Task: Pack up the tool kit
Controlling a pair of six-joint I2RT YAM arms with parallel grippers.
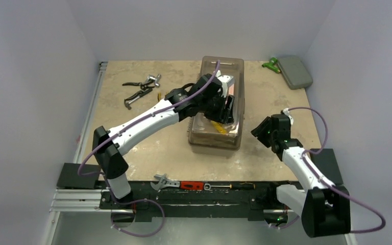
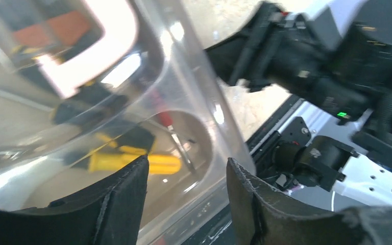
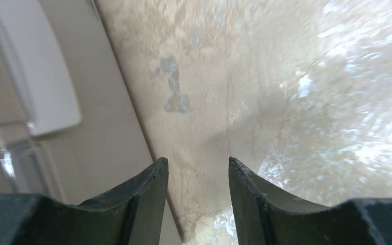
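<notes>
Above toolbox lid (image 1: 235,66) — left gripper (image 2: 186,163) half-open, nothing clamped, likely to press it shut | right gripper (image 3: 198,161) half-open, empty — moving, clear of the toolbox

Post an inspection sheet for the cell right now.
Surface: mottled beige table, stained.
Job's things: toolbox mid-table, yellow tool visible through smoky lid; pliers loose far left.
Clutter: grey case and green item far right; wrench on front rail.
End effectors: left end effector open over lid; right end effector open, empty, over table beside toolbox.
Cables: purple cables loop off both arms.
Surroundings: white walls, nothing else seen.
</notes>
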